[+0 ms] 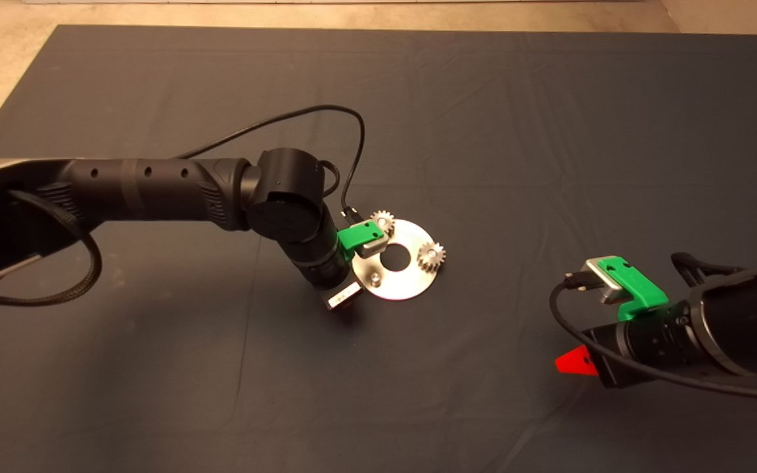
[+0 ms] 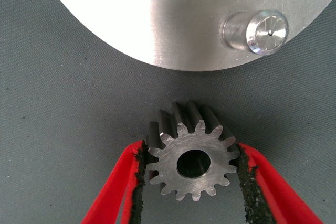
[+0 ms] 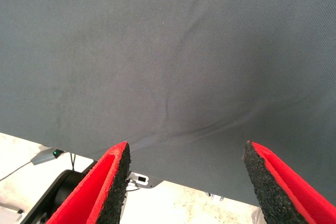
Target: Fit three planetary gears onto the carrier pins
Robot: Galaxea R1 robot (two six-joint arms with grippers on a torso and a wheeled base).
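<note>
Clearly the left gripper (image 2: 191, 169) is clamped on a planetary gear (image 2: 191, 162), its black pads (image 2: 139, 174) pressing the teeth from either side so that the centre hole stays open and faces outward, free to slide over a post. That gear hangs just beside the rim of the carrier disc (image 2: 173, 19), short of the bare carrier pin (image 2: 260, 31) that stands near the disc's edge, so it looks like the last fit is about to be lined up. From above, the left arm reaches in over the disc (image 1: 411, 282), and two gears are already seated: one (image 1: 431, 255) on the side toward the right arm, one (image 1: 383, 220) on the far side, partly behind the green gripper body. The third pin (image 1: 374, 278) shows empty. The count: three gears, two mounted and one held; three pins, one free; one disc. The right gripper (image 3: 186, 182) waits raised at the right of the desk's mat (image 1: 549, 131), fingers spread apart and empty.
</note>
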